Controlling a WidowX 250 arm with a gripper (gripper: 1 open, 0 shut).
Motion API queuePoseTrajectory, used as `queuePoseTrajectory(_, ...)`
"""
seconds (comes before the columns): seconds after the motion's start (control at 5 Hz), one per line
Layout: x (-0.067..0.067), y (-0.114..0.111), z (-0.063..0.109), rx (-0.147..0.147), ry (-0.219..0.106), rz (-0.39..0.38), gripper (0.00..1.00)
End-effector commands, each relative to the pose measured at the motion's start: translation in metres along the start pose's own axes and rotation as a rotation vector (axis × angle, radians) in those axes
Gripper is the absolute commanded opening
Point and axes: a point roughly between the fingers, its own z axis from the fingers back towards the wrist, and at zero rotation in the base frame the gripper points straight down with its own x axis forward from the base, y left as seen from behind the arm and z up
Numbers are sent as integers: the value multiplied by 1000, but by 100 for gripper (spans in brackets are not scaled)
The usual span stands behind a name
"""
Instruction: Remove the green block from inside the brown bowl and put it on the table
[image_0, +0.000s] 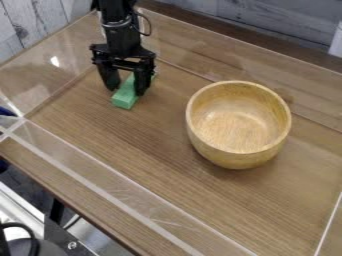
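Inspecting the upper left of the frame, we find the gripper (123, 78) pointing straight down with its jaws spread wide and holding nothing. The green block (126, 96) lies flat on the table (120, 180), directly beneath the gripper and between its two fingers. We cannot tell whether either finger touches it. Its long axis runs from upper right to lower left, crossing the line between the fingers. The brown bowl (238, 123) stands well apart at right of centre, with nothing visible inside. We judge the placement complete; the coming move should be a straight lift, since sideways travel could nudge the block.
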Motion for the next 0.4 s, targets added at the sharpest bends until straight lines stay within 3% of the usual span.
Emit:
queuePoseTrajectory(0.0,15,5,32,8,-87,13,100)
queuePoseTrajectory(0.2,13,4,37,4,-95,-1,100)
